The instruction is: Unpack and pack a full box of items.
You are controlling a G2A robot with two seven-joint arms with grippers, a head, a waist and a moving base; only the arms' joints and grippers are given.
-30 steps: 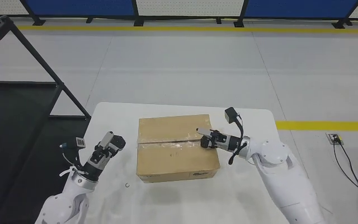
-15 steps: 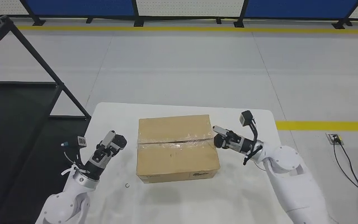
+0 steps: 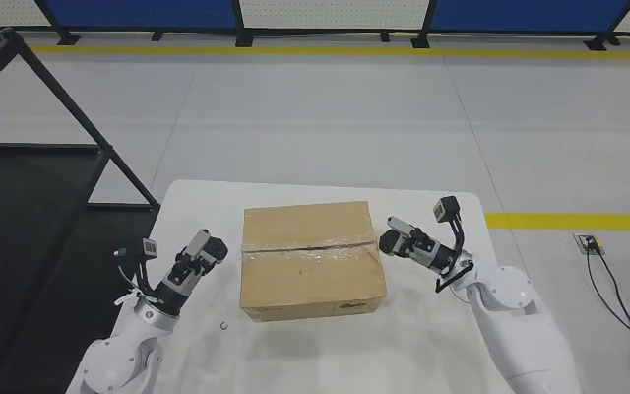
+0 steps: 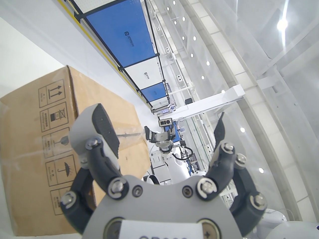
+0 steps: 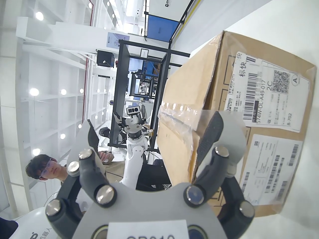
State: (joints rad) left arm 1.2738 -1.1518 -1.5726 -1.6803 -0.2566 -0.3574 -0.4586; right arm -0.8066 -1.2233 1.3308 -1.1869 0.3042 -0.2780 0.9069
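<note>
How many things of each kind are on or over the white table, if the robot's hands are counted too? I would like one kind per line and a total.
Cardboard box: 1
Small dark object lying on the table: 1
Robot hands: 2 (left hand, right hand, both open)
Total: 4

Taped box fills table ctr; bare strips L, R & front leave room.
</note>
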